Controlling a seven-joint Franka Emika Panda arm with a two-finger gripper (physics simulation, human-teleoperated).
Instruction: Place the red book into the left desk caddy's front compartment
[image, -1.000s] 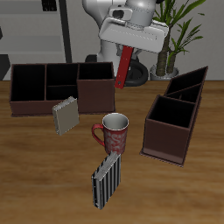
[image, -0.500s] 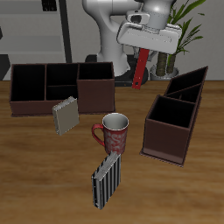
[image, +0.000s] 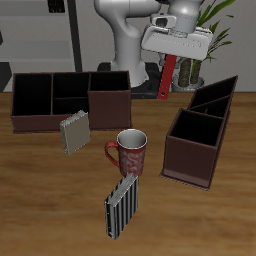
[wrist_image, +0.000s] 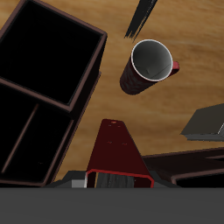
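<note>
The gripper (image: 172, 56) clasps the thin red hardcover book (image: 168, 77), hanging above the table. The dark maroon-brown straight-walled left desk caddy (image: 200, 133) shows only dark, bare compartments; no writing is legible.

No legible text, label, brand, number or sign in either view | red book (image: 169, 75): plain cover, no title readable | mug (image: 131, 151): red-and-white pattern, no lettering | striped book (image: 122, 206): black-and-white stripes only | grey book (image: 74, 131): blank | left desk caddy (image: 200, 140): unmarked
</note>
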